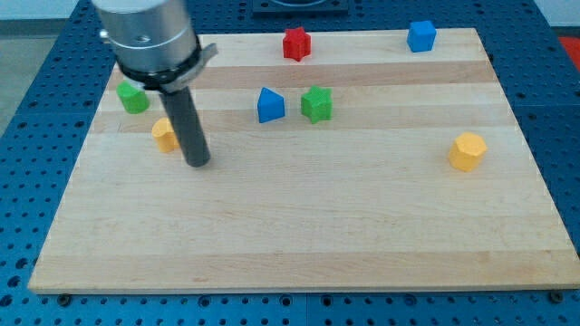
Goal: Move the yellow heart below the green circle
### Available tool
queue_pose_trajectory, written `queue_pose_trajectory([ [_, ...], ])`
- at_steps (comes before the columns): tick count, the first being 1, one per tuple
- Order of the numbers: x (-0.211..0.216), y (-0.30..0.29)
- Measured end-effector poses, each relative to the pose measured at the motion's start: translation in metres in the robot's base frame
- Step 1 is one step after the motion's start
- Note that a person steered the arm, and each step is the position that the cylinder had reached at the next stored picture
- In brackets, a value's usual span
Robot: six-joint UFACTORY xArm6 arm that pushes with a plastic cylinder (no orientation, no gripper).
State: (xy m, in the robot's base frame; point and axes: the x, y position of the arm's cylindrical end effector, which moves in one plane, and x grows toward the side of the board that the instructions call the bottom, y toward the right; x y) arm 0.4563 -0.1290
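Observation:
The yellow heart (pixel 164 136) lies near the view's left edge of the wooden board (pixel 299 235), partly hidden by my rod. The green circle (pixel 132 97) sits just above and to the left of it, close to the board's left edge. My tip (pixel 198 163) rests on the board right beside the yellow heart, at its lower right. I cannot tell whether the two touch.
A blue triangular block (pixel 270 105) and a green star-shaped block (pixel 317 104) sit side by side at the upper middle. A red star-shaped block (pixel 296 43) and a blue cube (pixel 420 35) lie along the top edge. A yellow hexagon (pixel 468 151) sits at the right.

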Motion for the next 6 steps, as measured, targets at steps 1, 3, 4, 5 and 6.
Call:
queue_pose_trajectory([
  [1, -0.015, 0.002],
  [3, -0.039, -0.021],
  [4, -0.039, -0.034],
  [5, -0.039, -0.056],
  [6, -0.039, -0.070],
])
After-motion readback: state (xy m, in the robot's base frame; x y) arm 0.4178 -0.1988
